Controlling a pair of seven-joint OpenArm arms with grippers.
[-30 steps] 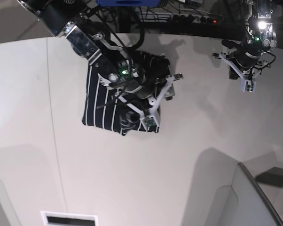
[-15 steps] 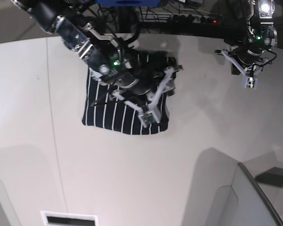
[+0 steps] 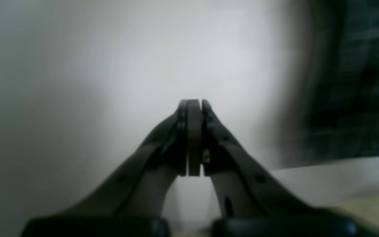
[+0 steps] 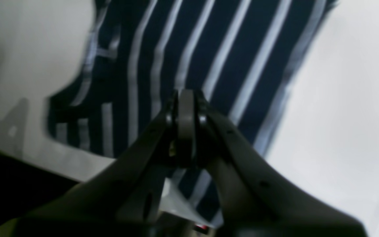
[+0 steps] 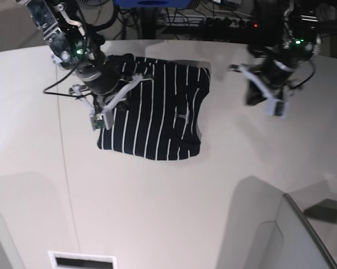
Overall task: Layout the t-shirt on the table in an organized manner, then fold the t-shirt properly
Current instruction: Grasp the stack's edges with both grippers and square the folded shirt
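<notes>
At the left of the base view the right hand (image 5: 101, 115), a black two-fingered clamp with white brackets, hangs over the left border of the dark navy soft cloth t-shirt with thin white stripes (image 5: 157, 112); its fingers are pressed together, and the wrist view shows nothing pinched between them, only the striped cloth spread below and behind the tips (image 4: 185, 112). The shirt lies folded into a compact, roughly rectangular packet on the large smooth off-white desk (image 5: 168, 207), in the far half of the surface, stripes running from the far edge toward the near one (a small pale mark sits near its right edge, too small to read). Its near edge is fairly straight; the far left corner looks bunched close under the right arm. Bare desk separates the packet from the right part of the view, where the left hand (image 5: 272, 103), likewise black with white brackets, is well apart from the shirt over plain tabletop. Its fingers (image 3: 189, 138) are also pressed flat together on nothing, and its wrist view shows blurred pale surface with a dark striped patch (image 3: 354, 82) at the right edge.
</notes>
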